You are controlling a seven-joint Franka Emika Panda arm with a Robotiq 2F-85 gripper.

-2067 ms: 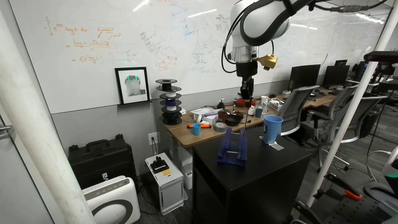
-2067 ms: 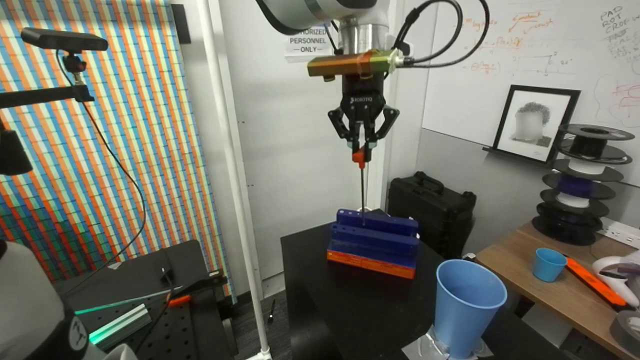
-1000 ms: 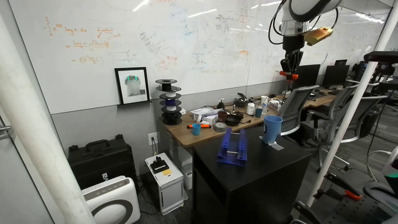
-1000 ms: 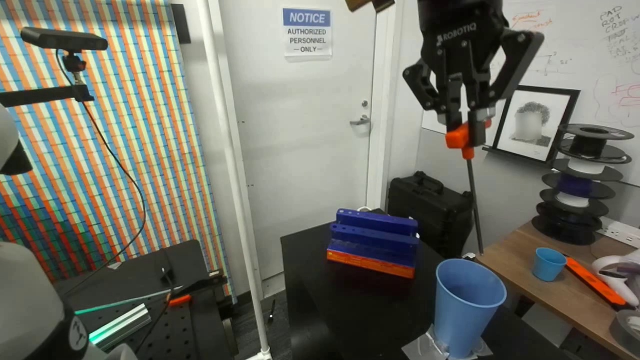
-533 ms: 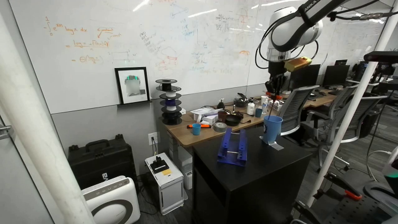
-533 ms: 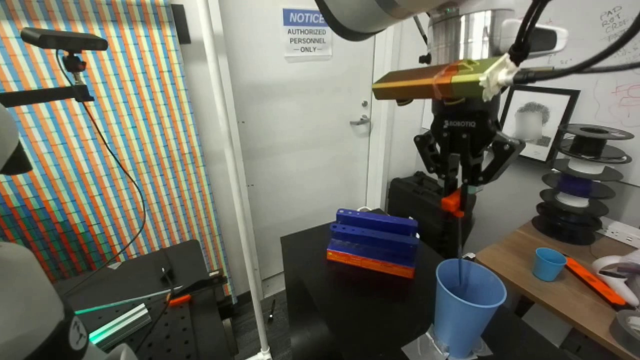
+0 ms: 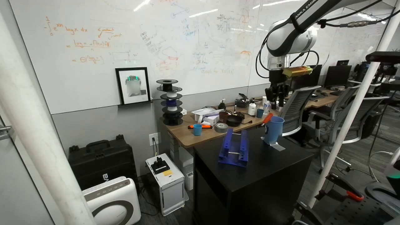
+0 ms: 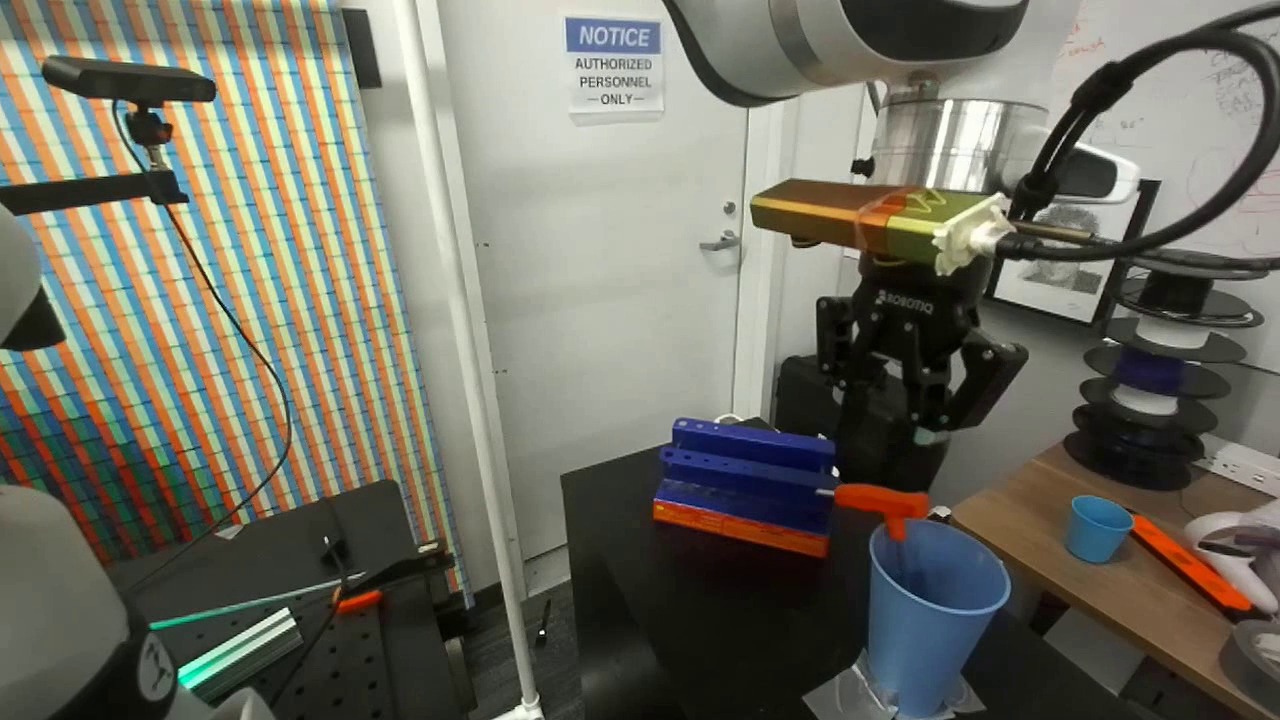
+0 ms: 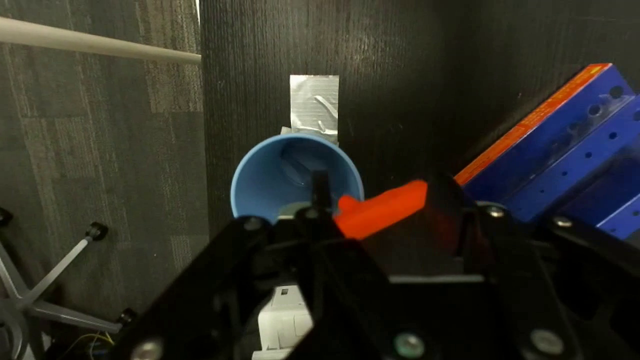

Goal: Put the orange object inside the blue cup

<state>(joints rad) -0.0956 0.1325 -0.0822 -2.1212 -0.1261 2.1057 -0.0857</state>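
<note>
Orange hex key (image 8: 880, 499) released into the blue cup (image 8: 935, 645)

Left to right, exterior view. Blue rack (image 8: 745, 480): on the black desk (image 8: 700, 610), at 10 o'clock from the cup. Hex key: half a second ago clamped, shaft hanging in the cup mouth; now lower and tipped, handle across the rim at 10 o'clock, its end jutting towards 9, shaft leading down inside. Cup: upright, with tape (image 9: 314, 102) at its foot. Pincer (image 7: 277, 104): near 12 o'clock above the cup, fingers well apart, holding nothing. Reading: placement probably achieved; a careful retreat should finish it, since a knock to the overhanging handle might tip the key out.

Obscured, left to right. Pincer fingers blend into the black case (image 8: 803, 400) behind. Most of the shaft is behind the cup wall; whether the tip meets the base, cannot tell. Whether the key has settled is also unclear. Wrist view: handle at 4 o'clock of the rim; a blurred finger covers some of the 5 o'clock edge.
</note>
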